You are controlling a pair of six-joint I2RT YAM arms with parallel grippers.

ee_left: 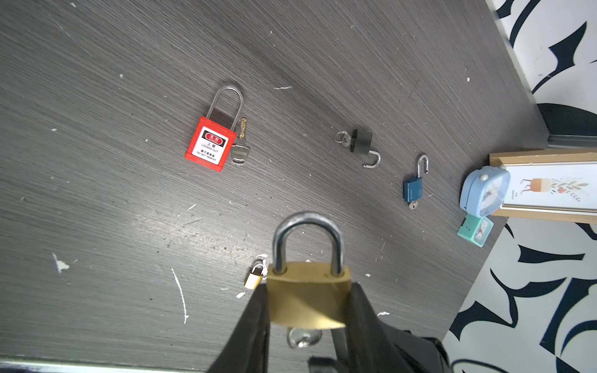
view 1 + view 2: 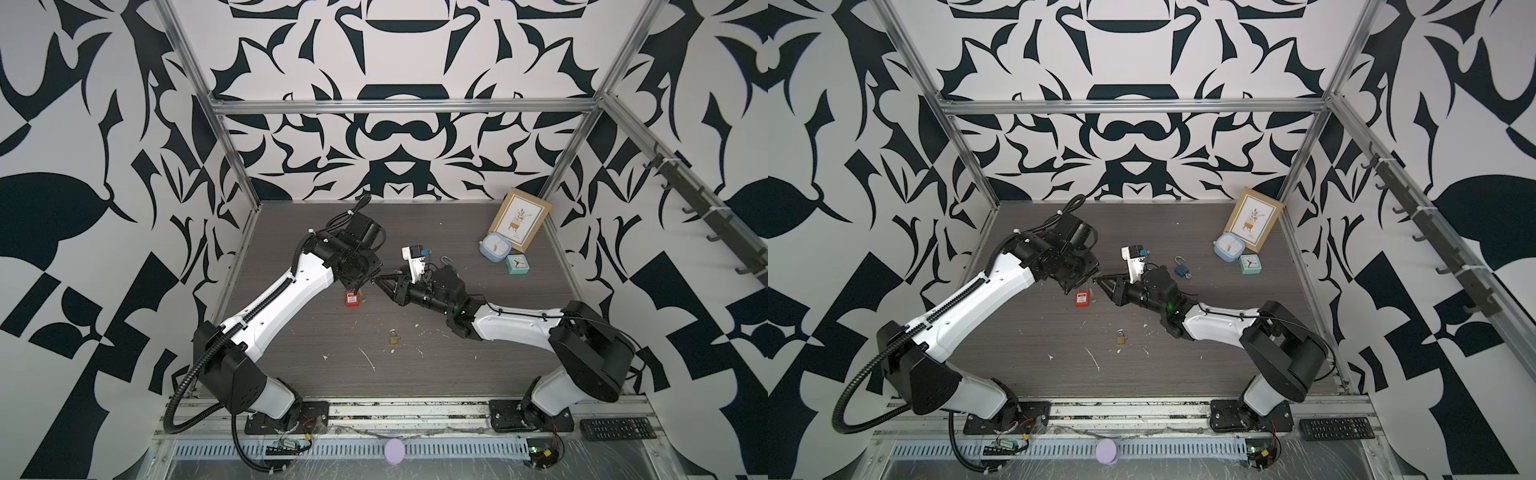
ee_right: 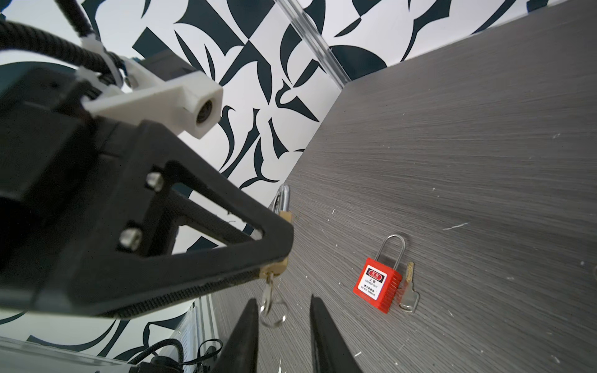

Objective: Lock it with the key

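**Jaws on the brass padlock, second pair parted at its key**

Left gripper [image 1: 308, 286]: jaws clamped on the brass padlock [image 1: 307, 306], one finger on each side of the body. Lock is held clear of the table [image 1: 97, 161]. Both shackle legs sit in the body. Key [image 3: 268, 290] is in the keyway at the end opposite the shackle, with its key ring [image 3: 274, 315] hanging from it.

Right gripper [image 3: 282, 300]: jaws parted, a clear gap between the two black fingers [image 3: 248, 329]. Key and ring lie in that gap, close against one finger. Cannot tell whether that finger touches them; nothing is clamped.

In both top views the two grippers meet tip to tip near the middle of the table.

Farther out, on the table:
- red padlock [image 1: 208, 145] lying flat, shackle shut, a loose key [image 1: 239, 155] just beside it
- small brass padlock [image 2: 394, 337], nearer the front edge
- black padlock [image 1: 361, 145], shackle open, key in it
- blue padlock [image 1: 412, 190], shackle open, key in it
- far right corner: blue clock [image 2: 492, 247], green clock [image 2: 517, 264], picture frame [image 2: 519, 220] leaning on the wall
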